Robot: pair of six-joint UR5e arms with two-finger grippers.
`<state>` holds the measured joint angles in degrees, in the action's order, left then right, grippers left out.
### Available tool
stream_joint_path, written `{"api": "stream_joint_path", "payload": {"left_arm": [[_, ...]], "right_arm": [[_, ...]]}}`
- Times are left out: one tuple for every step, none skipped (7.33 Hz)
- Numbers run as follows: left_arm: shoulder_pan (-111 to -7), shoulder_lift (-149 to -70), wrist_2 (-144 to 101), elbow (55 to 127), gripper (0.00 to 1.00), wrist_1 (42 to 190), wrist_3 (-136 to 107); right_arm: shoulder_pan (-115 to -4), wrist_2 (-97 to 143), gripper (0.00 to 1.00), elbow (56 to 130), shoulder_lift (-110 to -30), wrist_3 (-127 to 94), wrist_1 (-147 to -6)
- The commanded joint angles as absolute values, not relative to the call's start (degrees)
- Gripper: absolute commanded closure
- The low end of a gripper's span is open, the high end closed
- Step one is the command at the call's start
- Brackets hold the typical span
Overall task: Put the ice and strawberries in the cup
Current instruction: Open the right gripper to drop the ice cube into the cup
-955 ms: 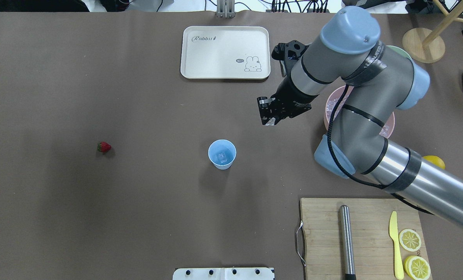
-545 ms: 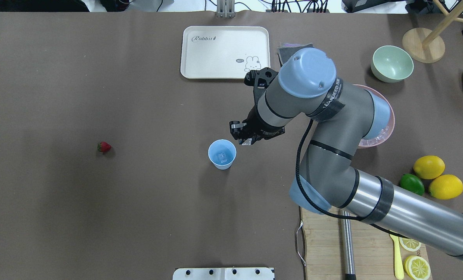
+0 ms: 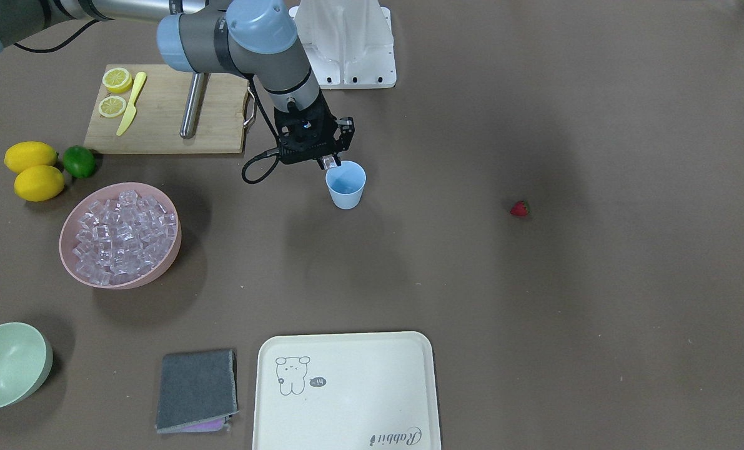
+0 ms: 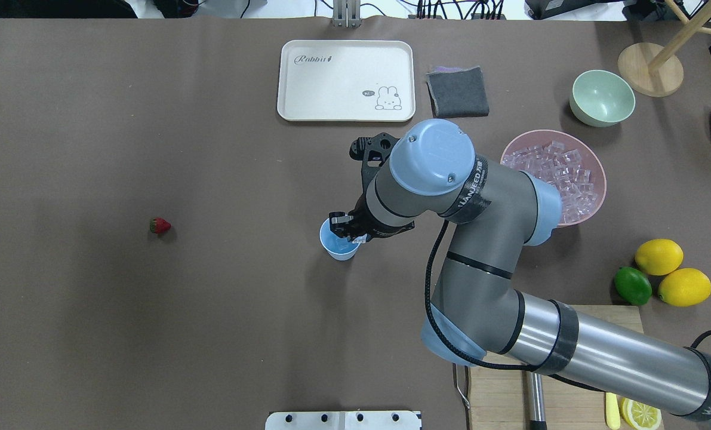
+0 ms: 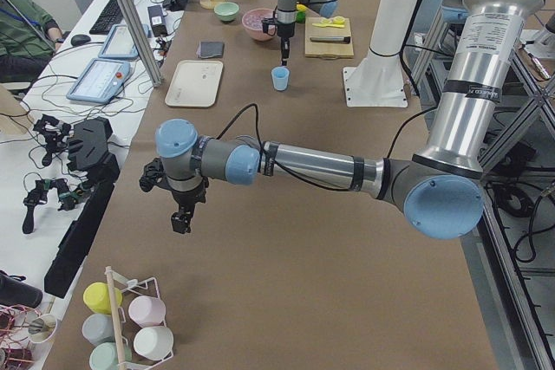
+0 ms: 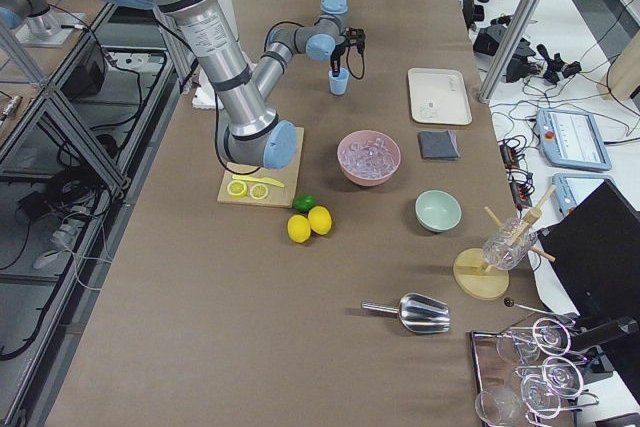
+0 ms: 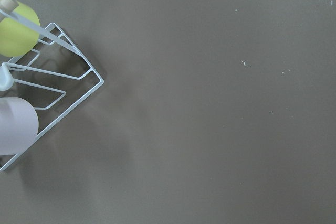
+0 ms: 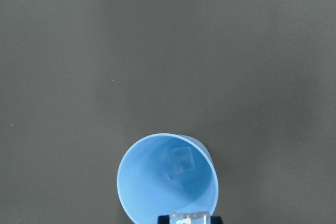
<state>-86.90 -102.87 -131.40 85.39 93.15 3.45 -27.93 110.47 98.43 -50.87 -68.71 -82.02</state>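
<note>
Mid-frame overhead, the right tool (image 4: 348, 232) clenches an ice cube (image 8: 189, 217) above the cup (image 4: 335, 248), which holds a second ice cube (image 8: 178, 162). The strawberry (image 4: 160, 225) lies far left on the desk (image 4: 212, 328). Whether the left tool (image 5: 180, 218) is clenched, I cannot tell.

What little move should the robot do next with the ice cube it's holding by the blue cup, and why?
Probably slide the right gripper a touch further over the cup before letting go. The ice cube it grips hangs above the cup's rim rather than its middle, so dropping now might miss. A second cube already lies inside.
</note>
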Motion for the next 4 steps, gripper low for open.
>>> {"api": "stream_joint_path", "payload": {"left_arm": [[-86.9, -102.9, -131.3, 84.7, 0.02, 93.4, 3.5], [-86.9, -102.9, -131.3, 84.6, 0.02, 93.4, 3.5], [-86.9, -102.9, -131.3, 84.6, 0.02, 93.4, 3.6], [-86.9, -102.8, -131.3, 84.5, 0.02, 93.4, 3.6]], "right_arm": [[-27.5, 110.0, 1.0, 96.1, -48.2, -68.8, -82.0], [-27.8, 110.0, 1.0, 95.4, -47.0, -68.8, -82.1], [-27.8, 110.0, 1.0, 94.8, -47.5, -68.8, -82.0], [-28.0, 110.0, 1.0, 94.7, -47.5, -68.7, -82.0]]}}
